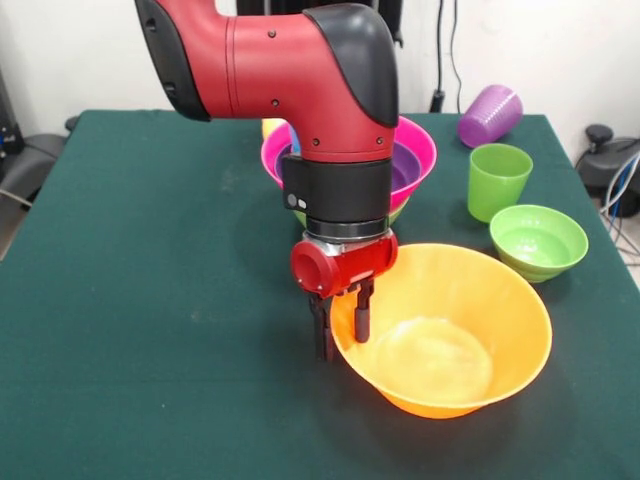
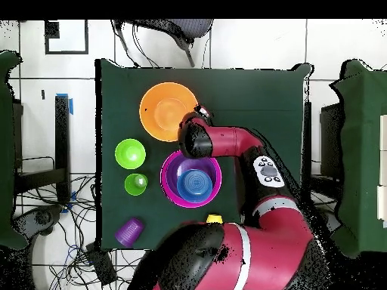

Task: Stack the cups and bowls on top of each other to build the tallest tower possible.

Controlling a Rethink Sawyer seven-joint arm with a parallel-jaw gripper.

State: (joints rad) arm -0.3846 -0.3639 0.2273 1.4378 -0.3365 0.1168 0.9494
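Observation:
My gripper (image 1: 342,330) stands at the left rim of the large orange bowl (image 1: 450,340), one finger outside the wall and one inside, open around the rim. The bowl sits low near the table's front; I cannot tell if it is lifted. In the overhead view the gripper (image 2: 198,115) is at the orange bowl's (image 2: 166,111) right rim. The tower (image 1: 415,150) is behind the arm: a pink bowl holding a purple bowl (image 2: 184,162) and a blue bowl (image 2: 195,183), on a green base (image 1: 400,212). The red bowl is out of view.
A green cup (image 1: 498,180) stands upright at the right, with a small light green bowl (image 1: 538,240) in front of it. A purple cup (image 1: 490,115) lies on its side at the back right. A yellow cup (image 1: 270,127) peeks out behind the tower.

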